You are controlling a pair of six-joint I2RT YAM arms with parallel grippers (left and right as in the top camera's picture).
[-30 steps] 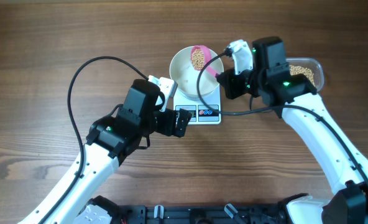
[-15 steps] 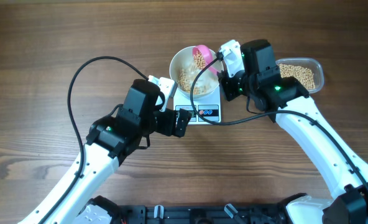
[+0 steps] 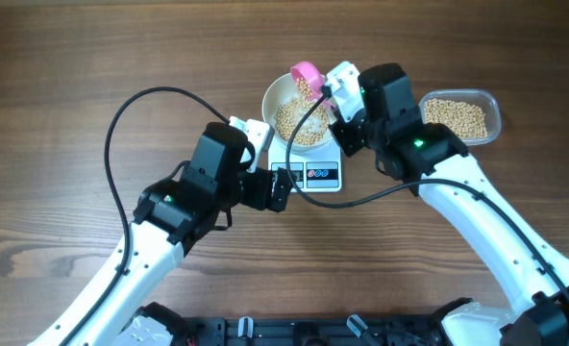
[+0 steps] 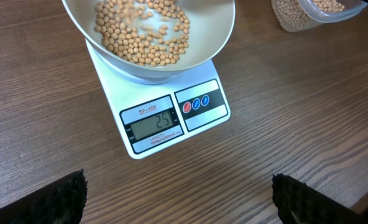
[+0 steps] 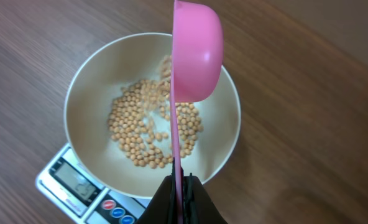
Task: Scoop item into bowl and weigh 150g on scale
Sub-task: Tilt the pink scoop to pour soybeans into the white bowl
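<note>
Right fingers point(image 5: 195, 205) are clamped shut on the thin handle of the pink scoop point(image 5: 196, 56). The scoop is rolled onto its edge over the bowl point(image 5: 224, 134), mouth facing the bowl's middle, mid-dump by the look of it. Some beans point(image 5: 147, 137) are blurred as if falling, and the rest lie loose on the bowl floor, nowhere near covering it.

The bowl sits on the scale point(image 4: 171, 118). The display shows a two-digit reading, so I judge it well short of target, with several more scoops needed.

Left fingers point(image 4: 63, 199) are spread wide and hold nothing, parked well above the table in front of the scale with its display in view. The clear tub point(image 3: 457, 117) of beans is on the table point(image 3: 73, 58), just right of the bowl.

Risks:
- The pinch on a flat handle is narrow, so the scoop could twist in the grip on the next dig into the tub.
- The scoop is near the far rim, so a clip on withdrawal could shove the bowl off-centre on the scale.
- Beans could bounce out over the rim and go unweighed.
- The right arm's cable point(image 3: 299, 144) loops over the bowl and scale. If it rests on either, the reading is biased.
- Full scoops near the end could overshoot.
</note>
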